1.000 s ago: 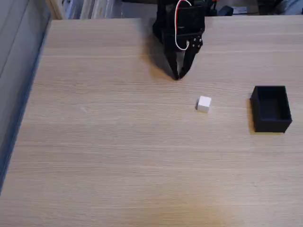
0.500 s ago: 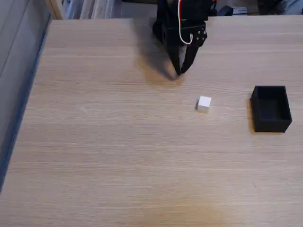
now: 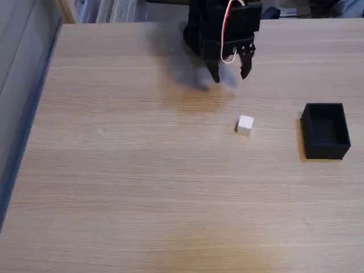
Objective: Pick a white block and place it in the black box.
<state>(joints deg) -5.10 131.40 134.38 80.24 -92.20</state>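
Fixed view. Gripper (image 3: 230,78) at far side of table (image 3: 142,187), above surface, fingertips spread wide, nothing between them. White block (image 3: 245,124) on table, nearer than gripper and slightly right, apart from it. Black box (image 3: 325,130) further right near table's right edge, open top up, well apart from block. Red and white wires (image 3: 226,28) on gripper body.
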